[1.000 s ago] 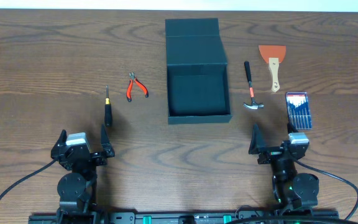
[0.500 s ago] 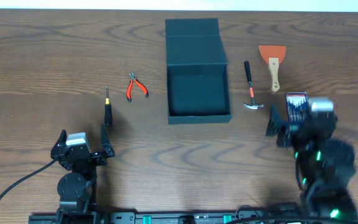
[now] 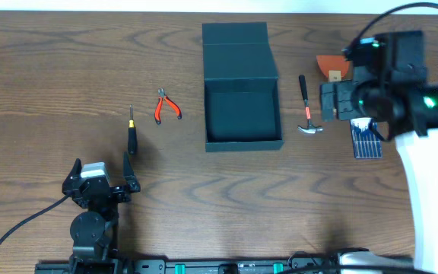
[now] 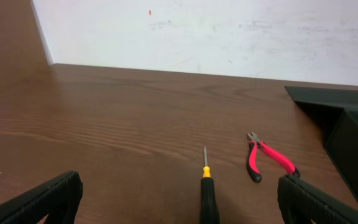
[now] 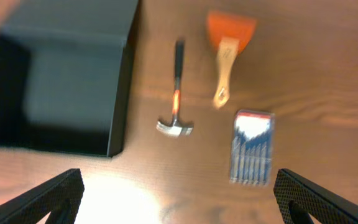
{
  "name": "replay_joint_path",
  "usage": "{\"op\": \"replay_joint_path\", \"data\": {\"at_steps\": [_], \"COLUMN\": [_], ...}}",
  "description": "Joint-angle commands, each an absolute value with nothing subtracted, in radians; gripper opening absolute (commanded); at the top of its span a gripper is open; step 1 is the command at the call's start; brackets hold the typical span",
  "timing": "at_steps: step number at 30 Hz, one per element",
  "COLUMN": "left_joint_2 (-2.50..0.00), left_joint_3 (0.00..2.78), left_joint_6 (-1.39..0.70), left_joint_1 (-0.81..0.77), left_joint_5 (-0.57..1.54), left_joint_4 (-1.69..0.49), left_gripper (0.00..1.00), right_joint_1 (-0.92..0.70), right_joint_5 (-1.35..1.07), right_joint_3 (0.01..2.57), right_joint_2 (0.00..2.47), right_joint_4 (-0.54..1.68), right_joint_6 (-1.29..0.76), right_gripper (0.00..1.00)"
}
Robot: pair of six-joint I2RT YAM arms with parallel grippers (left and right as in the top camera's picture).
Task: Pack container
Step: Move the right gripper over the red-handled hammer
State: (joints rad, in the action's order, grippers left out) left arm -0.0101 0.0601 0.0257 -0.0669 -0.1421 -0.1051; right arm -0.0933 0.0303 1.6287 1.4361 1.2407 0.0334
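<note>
The container [image 3: 243, 143] is a dark teal-grey square box at the table's middle, its flap lid folded back and its inside empty. It also shows in the right wrist view [image 5: 120, 93] and the left wrist view [image 4: 353, 134]. My right gripper [image 3: 337, 100] is open and empty, raised high above the hammer [image 3: 307, 106] and the blue bit set [image 3: 366, 141]; its view [image 5: 179, 196] is blurred. My left gripper [image 3: 101, 181] is open and empty, low at the front left, with its open jaws [image 4: 179, 202] right in front of the screwdriver [image 4: 207, 196].
Red-handled pliers [image 3: 166, 106] and a black screwdriver [image 3: 131, 135] lie left of the box. Right of it lie the hammer [image 5: 176, 93], an orange scraper [image 5: 229, 43] and the bit set [image 5: 252, 149]. My right arm partly hides the scraper in the overhead view.
My right arm has lifted from its rest at the front right and swung up and forward over the tools on the right. The left arm has not moved.
</note>
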Motion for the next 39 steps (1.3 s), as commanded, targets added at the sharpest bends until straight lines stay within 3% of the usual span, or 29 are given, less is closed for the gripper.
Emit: {"op": "replay_joint_path", "data": {"at_steps": [1, 23, 39], "left_joint_2": [-0.004, -0.004, -0.004], "left_joint_3": [0.034, 0.034, 0.034], "left_joint_6": [0.024, 0.024, 0.024], "left_joint_1": [-0.062, -0.062, -0.062], "left_joint_5": [-0.162, -0.162, -0.162], "left_joint_4": [-0.121, -0.121, -0.121], "left_gripper": [0.99, 0.99, 0.98], "right_joint_1": [-0.085, -0.045, -0.039], "right_joint_5": [0.0, 0.018, 0.018], "right_joint_3": [1.644, 1.639, 1.634], "right_joint_2": [1.524, 1.978, 2.022], "right_joint_4": [1.276, 1.217, 1.129], "right_joint_6": [0.019, 0.005, 0.032], "right_gripper": [0.99, 0.99, 0.99]}}
